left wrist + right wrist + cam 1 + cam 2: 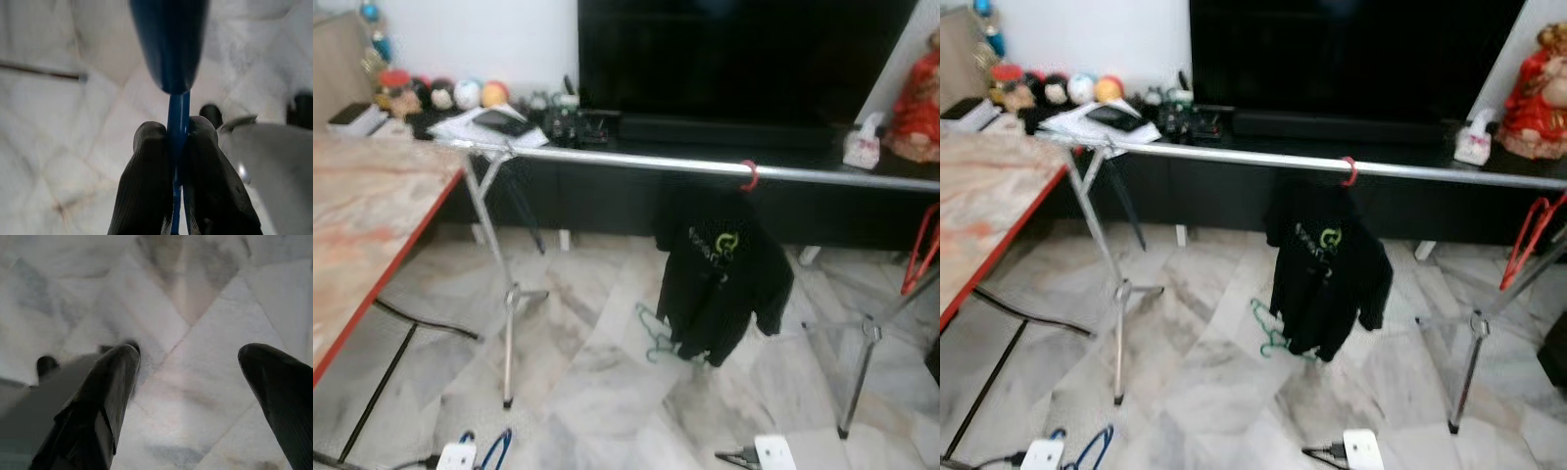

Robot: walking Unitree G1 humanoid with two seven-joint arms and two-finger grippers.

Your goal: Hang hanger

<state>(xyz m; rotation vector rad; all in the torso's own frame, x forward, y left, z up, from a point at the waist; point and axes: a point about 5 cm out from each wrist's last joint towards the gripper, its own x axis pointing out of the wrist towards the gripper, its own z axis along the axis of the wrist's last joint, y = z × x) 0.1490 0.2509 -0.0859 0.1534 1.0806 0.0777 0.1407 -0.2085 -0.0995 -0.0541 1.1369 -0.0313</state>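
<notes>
A thin blue hanger (177,117), its near part blurred, runs between the left claw's (178,142) closed fingers, while the right claw (188,367) gapes wide, holding nothing.

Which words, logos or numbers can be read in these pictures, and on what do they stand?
Green print on the black garment hanging from the silver metal rail: a round logo with a short word beside it, too blurred to read.
Tissue pack on the black TV cabinet: markings too small to read.
Nothing else readable.
</notes>
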